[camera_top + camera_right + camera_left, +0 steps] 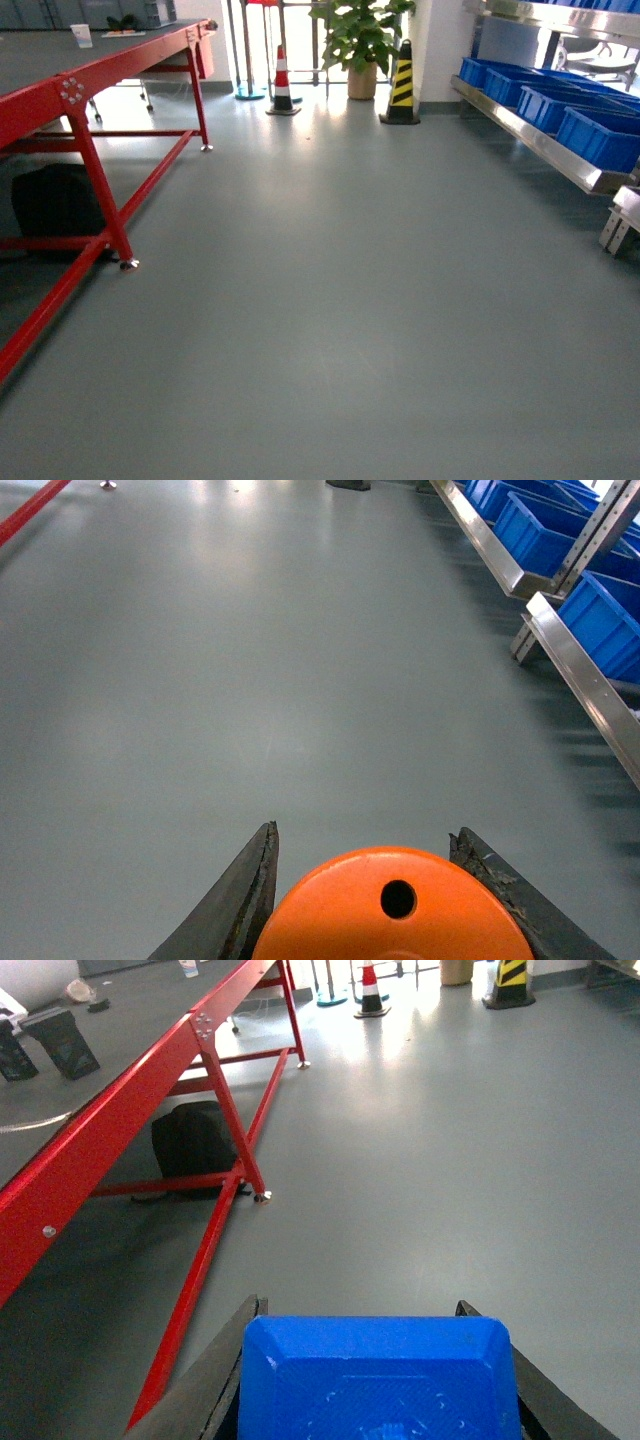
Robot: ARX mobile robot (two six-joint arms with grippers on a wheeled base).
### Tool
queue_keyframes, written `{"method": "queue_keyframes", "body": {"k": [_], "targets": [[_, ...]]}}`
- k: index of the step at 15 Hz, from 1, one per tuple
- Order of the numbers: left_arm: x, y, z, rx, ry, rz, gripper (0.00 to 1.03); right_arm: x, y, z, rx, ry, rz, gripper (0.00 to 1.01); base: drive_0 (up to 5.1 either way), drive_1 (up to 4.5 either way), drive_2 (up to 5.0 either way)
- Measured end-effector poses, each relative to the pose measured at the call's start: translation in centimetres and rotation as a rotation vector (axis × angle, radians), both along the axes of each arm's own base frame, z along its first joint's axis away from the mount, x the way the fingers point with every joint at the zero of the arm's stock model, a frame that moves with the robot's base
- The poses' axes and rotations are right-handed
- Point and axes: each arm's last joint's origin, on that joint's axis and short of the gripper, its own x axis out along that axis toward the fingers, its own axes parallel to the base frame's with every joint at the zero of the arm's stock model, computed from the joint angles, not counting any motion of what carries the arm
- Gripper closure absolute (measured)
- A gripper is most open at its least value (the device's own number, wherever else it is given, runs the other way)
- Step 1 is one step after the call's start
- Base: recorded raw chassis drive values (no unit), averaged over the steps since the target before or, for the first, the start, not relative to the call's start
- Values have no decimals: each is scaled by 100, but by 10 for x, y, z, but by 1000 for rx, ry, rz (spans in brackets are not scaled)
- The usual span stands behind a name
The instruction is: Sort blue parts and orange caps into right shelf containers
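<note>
The grey floor fills the head view. At ten o'clock runs the red-framed surface; at two o'clock stands the right shelf, its rail running away from the camera. The containers sit in a row on it; their contents cannot be seen. The left gripper holds a blue part between its fingers, broad face toward the camera. The right gripper clasps an orange cap, its flat holed end facing the camera, long axis pointing ahead.
</note>
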Motion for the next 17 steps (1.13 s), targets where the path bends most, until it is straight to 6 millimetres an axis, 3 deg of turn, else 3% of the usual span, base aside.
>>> {"method": "queue_keyframes", "body": {"k": [17], "targets": [[0,0,-1,0,5,1,59,0,0,-1,0,6,0,57,0,424,-423]]}}
